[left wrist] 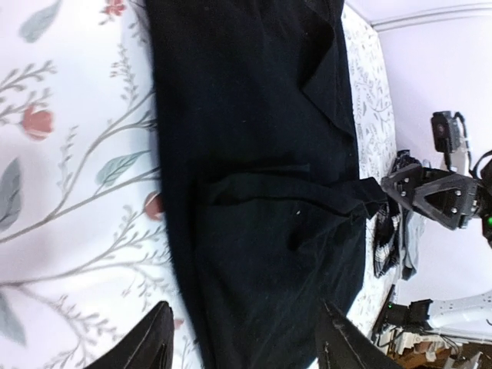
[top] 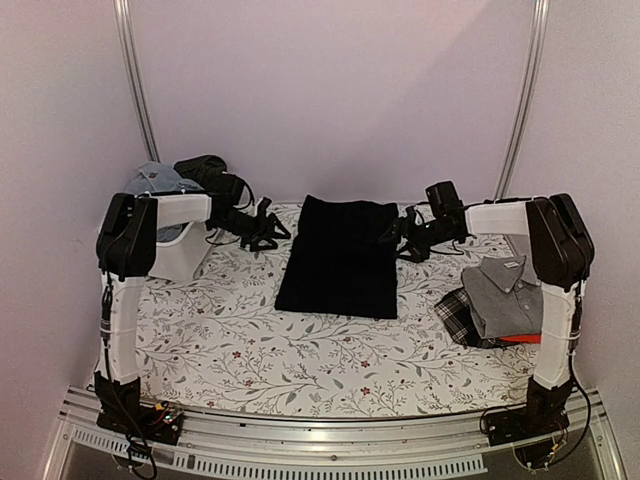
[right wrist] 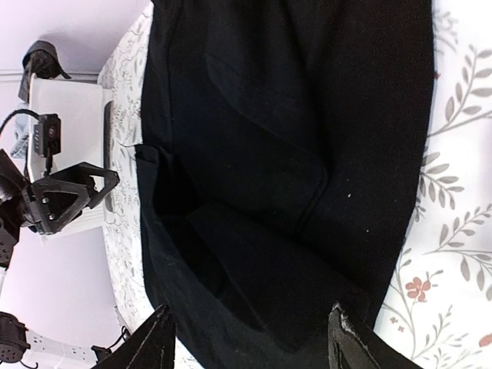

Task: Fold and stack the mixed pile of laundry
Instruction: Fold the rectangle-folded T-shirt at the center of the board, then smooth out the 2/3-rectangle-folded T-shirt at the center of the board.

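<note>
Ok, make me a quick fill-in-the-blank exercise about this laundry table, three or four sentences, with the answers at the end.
1. The garment lying flat between the left gripper and the right gripper is ___ in colour.
2. The collared shirt lying topmost at the right edge is ___.
3. The cloth sticking out beneath it is black-and-white ___.
4. The white tub stands at the far ___ corner of the table.

Missing words: black; grey; plaid; left

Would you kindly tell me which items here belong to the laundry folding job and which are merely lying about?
Job: black garment; grey collared shirt; plaid cloth; red cloth; blue garment.
Lying about: white tub; floral tablecloth.
</note>
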You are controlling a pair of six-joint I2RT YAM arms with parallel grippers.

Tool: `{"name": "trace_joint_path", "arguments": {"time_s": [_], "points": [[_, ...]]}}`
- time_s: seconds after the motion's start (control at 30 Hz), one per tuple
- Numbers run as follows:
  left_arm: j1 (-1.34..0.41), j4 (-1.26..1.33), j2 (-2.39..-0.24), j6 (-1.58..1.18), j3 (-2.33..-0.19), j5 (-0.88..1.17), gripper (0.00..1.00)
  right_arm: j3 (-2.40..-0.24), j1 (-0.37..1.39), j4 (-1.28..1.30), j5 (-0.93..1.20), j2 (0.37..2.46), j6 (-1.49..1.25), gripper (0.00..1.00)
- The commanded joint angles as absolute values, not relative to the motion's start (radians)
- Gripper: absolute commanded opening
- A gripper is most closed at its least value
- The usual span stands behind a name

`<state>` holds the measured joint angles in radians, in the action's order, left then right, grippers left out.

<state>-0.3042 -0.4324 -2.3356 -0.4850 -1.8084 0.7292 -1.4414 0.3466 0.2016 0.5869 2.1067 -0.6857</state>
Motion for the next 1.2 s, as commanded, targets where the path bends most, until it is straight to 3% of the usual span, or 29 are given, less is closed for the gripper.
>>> {"name": "trace_joint_path", "arguments": {"time_s": [0.0,0.1,0.27,0.43,0.67,0.9,1.17], "points": [[-0.269,-0.412,-2.170,-0.402,-1.697,0.695,0.62,-1.427,0.350,0.246,0.619,1.961,-0.637,0.68],[-0.284,-0.374,-2.109,-0.387,-1.588,0.730,0.61,-1.328,0.379,0.215,0.635,1.907,-0.636,0.67],[-0.365,-0.315,-2.100,-0.389,-1.506,0.775,0.52,-1.271,0.482,0.138,0.684,1.921,-0.678,0.42],[-0.404,-0.244,-2.141,-0.457,-1.504,0.792,0.49,-1.297,0.518,0.113,0.667,2.015,-0.689,0.32],[-0.422,-0.242,-2.267,-0.451,-1.612,0.797,0.49,-1.480,0.451,0.127,0.634,2.216,-0.624,0.30],[-0.391,-0.337,-2.482,-0.424,-1.884,0.744,0.47,-1.743,0.375,0.184,0.632,2.397,-0.585,0.31],[-0.329,-0.357,-2.449,-0.450,-1.931,0.665,0.50,-1.907,0.354,0.238,0.694,2.444,-0.588,0.42]]}}
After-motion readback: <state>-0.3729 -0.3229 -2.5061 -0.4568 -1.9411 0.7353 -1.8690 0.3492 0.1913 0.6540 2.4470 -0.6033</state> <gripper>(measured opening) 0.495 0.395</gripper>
